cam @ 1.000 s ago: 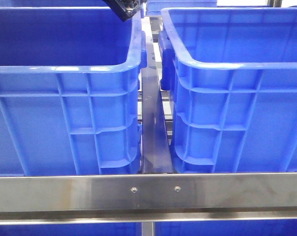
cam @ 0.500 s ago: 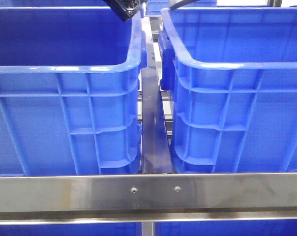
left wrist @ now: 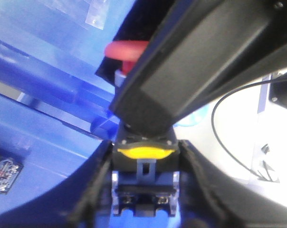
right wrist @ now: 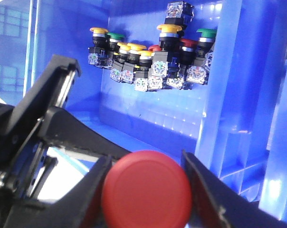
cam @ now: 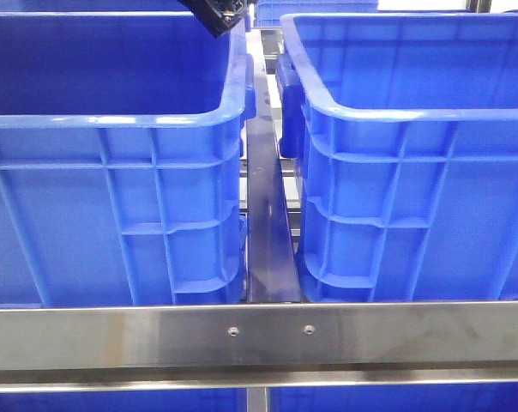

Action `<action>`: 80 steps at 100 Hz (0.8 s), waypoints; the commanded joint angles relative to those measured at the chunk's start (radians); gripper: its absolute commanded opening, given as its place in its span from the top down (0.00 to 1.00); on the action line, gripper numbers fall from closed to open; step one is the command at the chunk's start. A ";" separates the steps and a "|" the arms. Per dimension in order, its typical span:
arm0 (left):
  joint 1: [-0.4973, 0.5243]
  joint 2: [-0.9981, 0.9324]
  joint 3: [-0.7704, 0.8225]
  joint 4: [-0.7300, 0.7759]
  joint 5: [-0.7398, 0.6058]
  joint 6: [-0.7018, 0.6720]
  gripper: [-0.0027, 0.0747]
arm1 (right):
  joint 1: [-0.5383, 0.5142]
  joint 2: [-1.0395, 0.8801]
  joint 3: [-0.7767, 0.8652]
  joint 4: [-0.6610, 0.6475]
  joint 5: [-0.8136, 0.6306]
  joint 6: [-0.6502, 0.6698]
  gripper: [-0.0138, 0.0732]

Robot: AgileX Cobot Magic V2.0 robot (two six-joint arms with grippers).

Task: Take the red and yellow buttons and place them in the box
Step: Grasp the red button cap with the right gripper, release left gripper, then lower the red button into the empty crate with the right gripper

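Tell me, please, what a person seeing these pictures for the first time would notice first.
The two big blue crates side by side fill the front view. In the right wrist view, a red button sits large between the right gripper fingers, with a cluster of buttons on the crate floor behind. In the left wrist view, the left gripper holds a yellow button.

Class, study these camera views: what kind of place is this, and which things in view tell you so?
Probably a factory or lab parts-sorting station. Two large blue plastic crates sit on a bare steel frame, and a batch of industrial push-button switches with red, yellow and green caps lies heaped inside a crate.
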 commanded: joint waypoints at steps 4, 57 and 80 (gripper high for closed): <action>-0.009 -0.050 -0.031 -0.056 0.026 -0.017 0.32 | 0.001 -0.036 -0.036 0.047 -0.016 -0.015 0.75; -0.005 -0.068 -0.056 -0.002 0.026 -0.017 0.07 | -0.132 -0.066 -0.036 0.047 -0.016 -0.058 0.75; -0.005 -0.068 -0.056 -0.002 0.026 -0.017 0.07 | -0.310 -0.078 -0.036 0.042 -0.020 -0.076 0.75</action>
